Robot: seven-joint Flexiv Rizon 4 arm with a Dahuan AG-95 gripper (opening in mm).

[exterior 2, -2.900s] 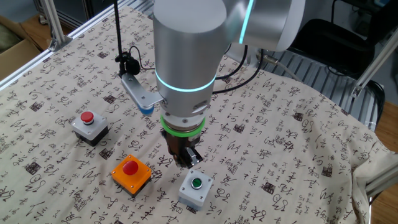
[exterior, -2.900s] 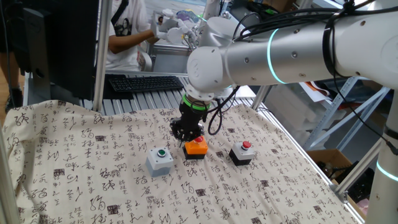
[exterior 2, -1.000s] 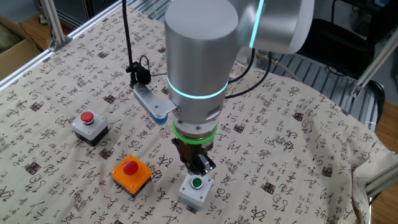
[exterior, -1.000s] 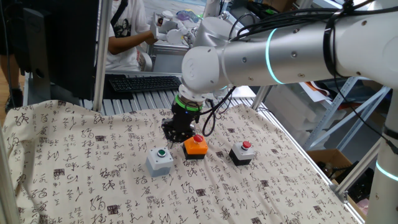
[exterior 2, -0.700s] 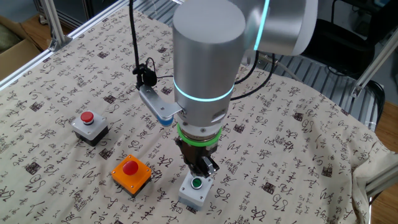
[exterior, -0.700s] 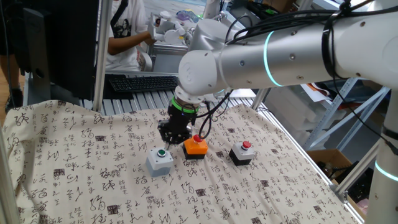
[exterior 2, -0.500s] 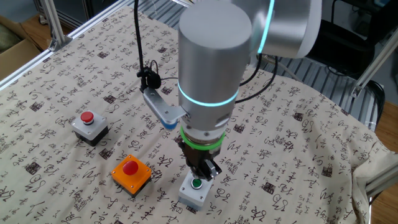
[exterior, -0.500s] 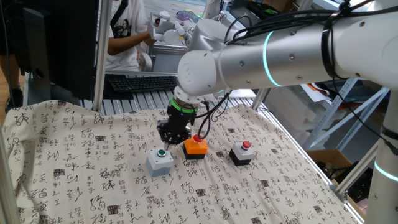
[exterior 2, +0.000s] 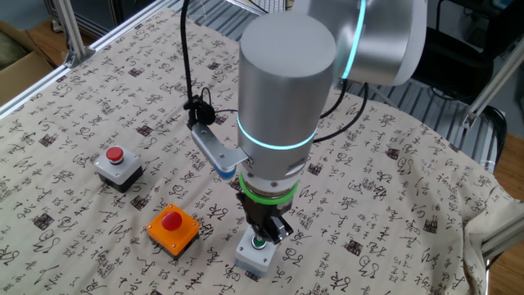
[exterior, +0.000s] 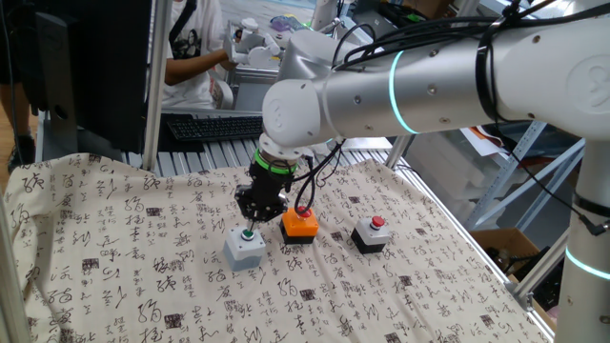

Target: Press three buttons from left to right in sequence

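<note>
grey box with green cap (exterior: 246,250) (exterior 2: 256,251) sat on the patterned cloth (exterior: 114,276). orange box (exterior: 300,225) lay at its 3 o'clock, black box (exterior: 370,234) beyond. gripper (exterior: 250,225) (exterior 2: 264,238), fingers pressed together, pointed down directly over the green cap.

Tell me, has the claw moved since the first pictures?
Yes. The claw went from behind the orange box to above the grey box.
</note>
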